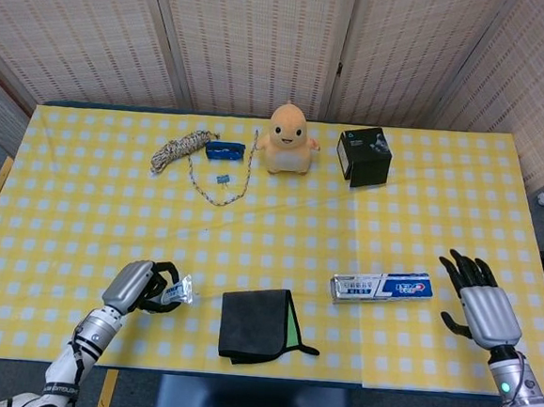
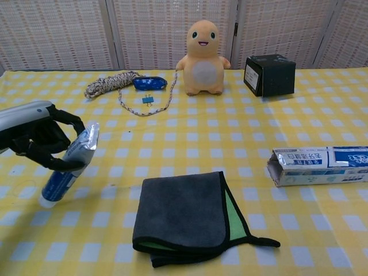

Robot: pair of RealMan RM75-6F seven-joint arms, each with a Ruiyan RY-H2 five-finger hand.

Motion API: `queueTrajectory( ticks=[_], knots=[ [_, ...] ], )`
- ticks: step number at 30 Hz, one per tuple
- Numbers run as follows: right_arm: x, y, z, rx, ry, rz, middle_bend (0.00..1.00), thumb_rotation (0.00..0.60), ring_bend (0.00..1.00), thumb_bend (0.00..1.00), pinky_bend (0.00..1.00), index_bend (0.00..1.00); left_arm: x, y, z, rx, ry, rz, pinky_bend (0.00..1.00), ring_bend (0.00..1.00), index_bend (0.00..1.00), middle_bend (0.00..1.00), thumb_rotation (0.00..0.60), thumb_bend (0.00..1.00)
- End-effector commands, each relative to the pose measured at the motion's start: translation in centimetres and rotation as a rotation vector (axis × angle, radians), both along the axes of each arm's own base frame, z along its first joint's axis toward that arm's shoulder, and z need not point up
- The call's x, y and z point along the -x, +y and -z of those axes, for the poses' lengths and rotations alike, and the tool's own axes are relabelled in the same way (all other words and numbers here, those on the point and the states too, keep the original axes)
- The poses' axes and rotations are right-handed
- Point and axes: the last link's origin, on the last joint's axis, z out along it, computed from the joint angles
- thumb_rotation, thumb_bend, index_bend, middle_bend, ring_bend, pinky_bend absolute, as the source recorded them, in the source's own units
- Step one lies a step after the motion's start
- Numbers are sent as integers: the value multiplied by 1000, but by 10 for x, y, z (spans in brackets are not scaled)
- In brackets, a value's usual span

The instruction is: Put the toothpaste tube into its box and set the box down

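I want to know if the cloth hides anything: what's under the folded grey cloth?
Under the grey cloth only its own green lining shows at the right edge, resting on the checkered tablecloth. It lies flat; whatever is beneath its middle is covered.

Checked table [image 1: 83, 207] with box [image 1: 381, 288], cloth [image 1: 257, 326]
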Motion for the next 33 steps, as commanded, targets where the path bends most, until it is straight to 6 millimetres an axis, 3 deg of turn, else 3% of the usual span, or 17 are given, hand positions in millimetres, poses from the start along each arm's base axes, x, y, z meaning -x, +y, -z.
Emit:
queueTrajectory(
  ticks=[1, 10, 21, 33],
  knots=[
    [-6, -9, 6, -5, 4, 6, 56, 600, 88, 325, 0, 121, -7, -8, -12, 51, -94, -9, 1000, 1000, 848, 1000, 600, 424],
    [-24, -30, 37, -99, 84, 29, 78, 600, 100, 326, 0, 137, -14, -15, -29, 64, -122, 28, 1000, 1000, 848, 1000, 600, 424],
    [-23, -51, 81, -158, 122, 40, 151, 600, 146, 326, 0, 243, -12, -14, -39, 59, -131, 27, 1000, 1000, 848, 1000, 600, 439],
    [-21, -56, 99, -164, 106, 55, 179, 600, 170, 326, 2, 273, -10, -13, -47, 53, -136, 20, 1000, 1000, 848, 1000, 600, 441]
  ],
)
